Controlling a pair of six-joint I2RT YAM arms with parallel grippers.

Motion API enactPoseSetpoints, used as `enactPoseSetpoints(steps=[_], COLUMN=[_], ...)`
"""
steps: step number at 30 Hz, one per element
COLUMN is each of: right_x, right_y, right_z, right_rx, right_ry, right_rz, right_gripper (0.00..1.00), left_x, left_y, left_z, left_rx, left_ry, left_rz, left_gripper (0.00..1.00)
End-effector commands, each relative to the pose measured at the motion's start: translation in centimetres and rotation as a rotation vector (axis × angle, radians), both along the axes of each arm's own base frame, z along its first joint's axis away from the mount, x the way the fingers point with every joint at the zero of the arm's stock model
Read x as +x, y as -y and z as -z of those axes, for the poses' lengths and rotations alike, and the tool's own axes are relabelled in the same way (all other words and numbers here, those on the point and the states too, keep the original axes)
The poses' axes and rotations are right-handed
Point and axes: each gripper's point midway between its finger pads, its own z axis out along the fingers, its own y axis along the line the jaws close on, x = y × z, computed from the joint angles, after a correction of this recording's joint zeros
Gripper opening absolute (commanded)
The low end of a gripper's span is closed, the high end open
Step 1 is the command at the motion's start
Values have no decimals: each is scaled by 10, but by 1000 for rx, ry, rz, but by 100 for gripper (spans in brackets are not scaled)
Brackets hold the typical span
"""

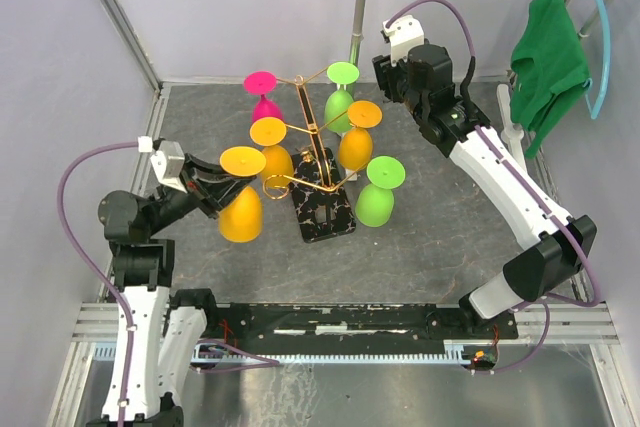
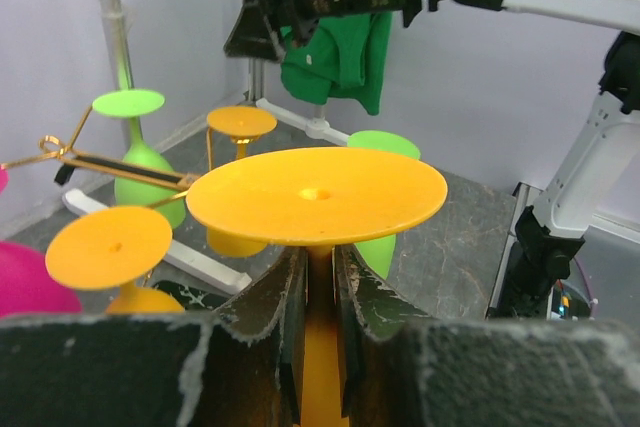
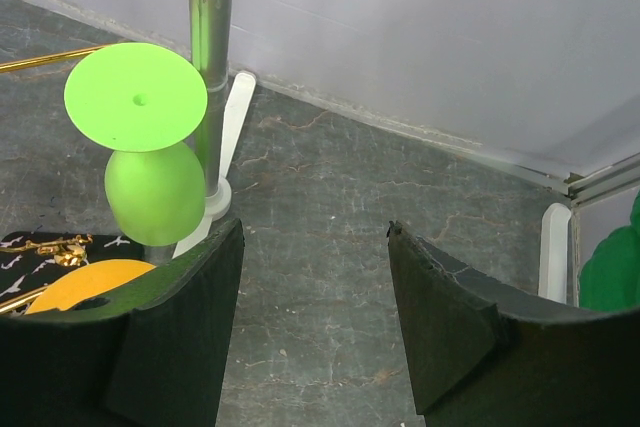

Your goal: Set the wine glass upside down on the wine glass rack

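Where the left arm reaches in over the worktop [image 1: 430, 237], entry one: left end effector [image 1: 218, 187], fingers [image 2: 285, 317] closed tight on the stem of the orange wine glass [image 1: 241, 217]. The glass is inverted, with its flat foot uppermost, its bowl below and its stem upright between the pads. It sits just left of the wine glass rack [image 1: 322, 212], beside the curled tip of the lowest left arm. Contact with that curl cannot be told, but the bowl is clear of the worktop.

Entry two: wine glass rack, mid-worktop, with a thin gold stem and scroll arms on a black, white-veined base. Five more glasses, foot up, are ranged among its arms:
- pink glass [image 1: 263, 99], rear left
- rear green glass [image 1: 339, 110]
- left orange glass [image 1: 276, 161]
- right orange glass [image 1: 354, 149]
- front green glass [image 1: 374, 205]

Entry three: right end effector [image 3: 313, 232], at the rear right, fingers spread wide with nothing between them. It is near the white pole stand [image 1: 357, 7].

Entry four: green cloth [image 1: 548, 57] on a blue hanger [image 1: 601, 47], far right.
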Motion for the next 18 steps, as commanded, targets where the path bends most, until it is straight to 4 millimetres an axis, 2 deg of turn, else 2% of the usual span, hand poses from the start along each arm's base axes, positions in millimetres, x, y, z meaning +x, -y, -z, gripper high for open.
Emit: enactPoseSetpoints(steps=[1, 13, 18], right_x=[0, 2, 2], right_y=[1, 3, 3], right_z=[-25, -24, -25], right_rx=[36, 9, 11], right_ry=[55, 57, 57], right_rz=[0, 11, 12], right_gripper=[68, 68, 68], left_x=[6, 1, 3], left_y=[-2, 1, 2], left_z=[15, 43, 31], left_rx=[-26, -67, -57], left_ry=[-6, -27, 3], left_rz=[-28, -20, -15], left_gripper=[3, 3, 3])
